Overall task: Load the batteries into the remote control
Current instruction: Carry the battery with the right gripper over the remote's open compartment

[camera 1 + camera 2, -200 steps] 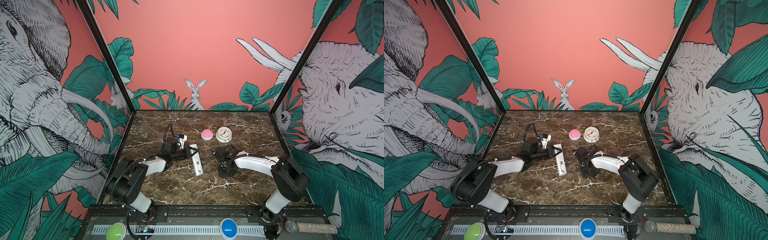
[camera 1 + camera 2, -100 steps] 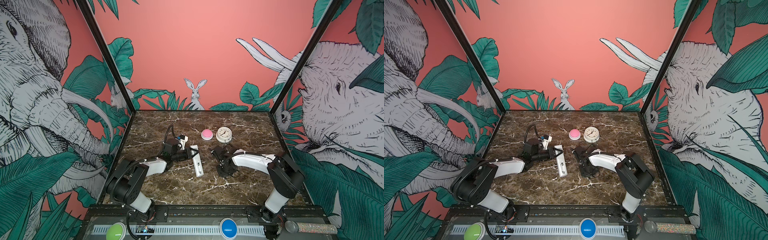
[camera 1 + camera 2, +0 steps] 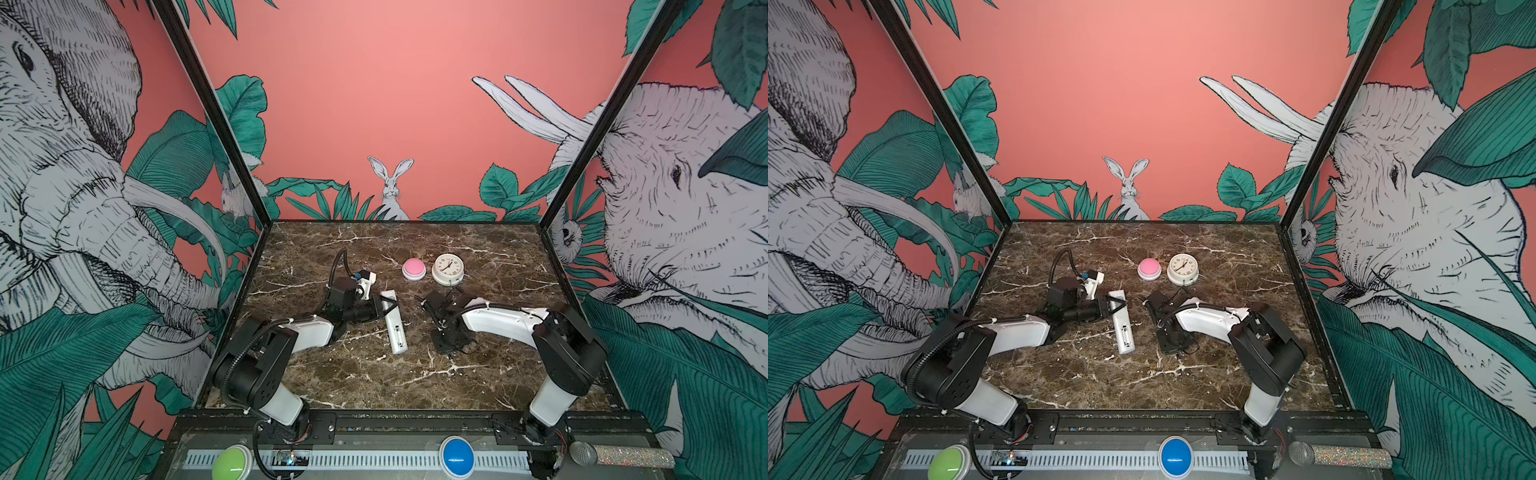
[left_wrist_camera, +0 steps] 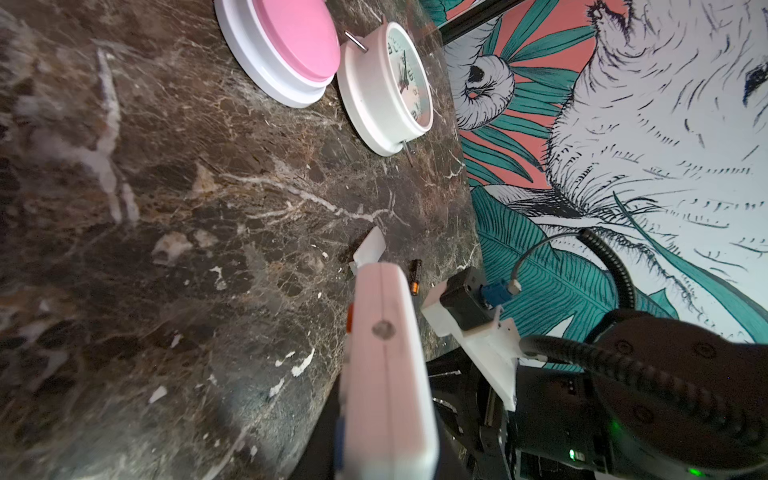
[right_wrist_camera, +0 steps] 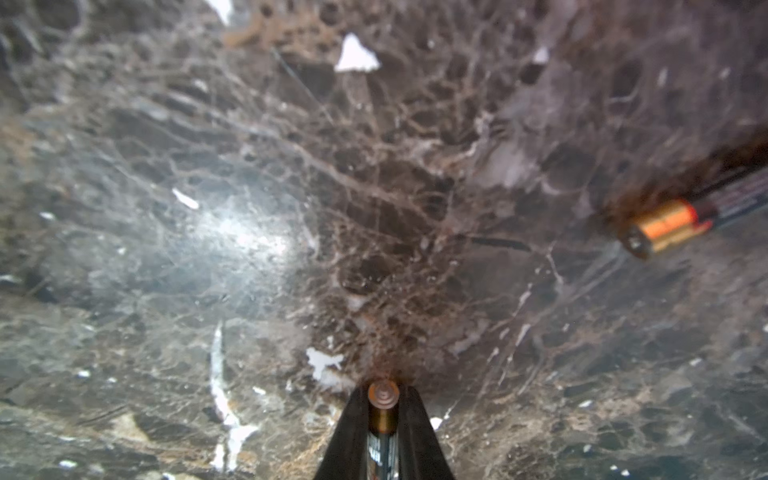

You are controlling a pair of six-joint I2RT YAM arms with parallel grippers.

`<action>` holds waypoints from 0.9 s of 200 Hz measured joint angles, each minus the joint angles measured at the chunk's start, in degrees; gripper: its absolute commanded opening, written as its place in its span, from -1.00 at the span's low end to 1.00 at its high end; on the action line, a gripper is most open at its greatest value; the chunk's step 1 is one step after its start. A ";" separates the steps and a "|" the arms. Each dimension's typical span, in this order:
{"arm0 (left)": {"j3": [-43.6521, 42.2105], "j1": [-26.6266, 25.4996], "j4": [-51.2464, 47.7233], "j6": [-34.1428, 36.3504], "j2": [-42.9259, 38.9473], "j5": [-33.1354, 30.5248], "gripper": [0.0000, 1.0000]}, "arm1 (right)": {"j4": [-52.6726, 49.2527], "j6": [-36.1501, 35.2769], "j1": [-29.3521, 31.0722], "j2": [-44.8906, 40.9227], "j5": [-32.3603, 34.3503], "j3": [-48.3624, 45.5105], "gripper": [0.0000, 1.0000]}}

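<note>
The white remote control is held back-up above the marble, its slot showing. My left gripper is shut across its far end; in the left wrist view the remote fills the foreground and hides the jaws. My right gripper points down at the table to the right of the remote, shut on a battery that lies between its black fingers. A second battery lies loose on the marble nearby.
A pink dome button and a round white clock stand behind the grippers. A small white flat piece lies just beyond the remote's end. The patterned walls close in the table on three sides.
The right arm has shifted a little left toward the remote, and its jaws have closed on the battery. The left gripper and remote have barely moved.
</note>
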 measured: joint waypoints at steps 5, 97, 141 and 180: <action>0.00 0.00 0.00 0.00 0.04 0.00 -1.00 | 0.00 0.04 0.00 0.00 0.02 0.00 -0.76; 0.00 -0.24 2.93 -0.90 0.83 0.00 -1.00 | 4.35 -1.79 0.00 -3.63 -0.26 -3.89 -0.98; 0.00 -0.26 3.39 -1.31 0.83 -0.04 -1.00 | 10.34 -2.32 0.15 -7.91 -0.11 -6.69 -1.00; 0.00 -0.26 3.39 -1.53 0.79 -0.24 -1.00 | 13.97 -3.15 0.26 -13.38 0.11 -7.65 -1.00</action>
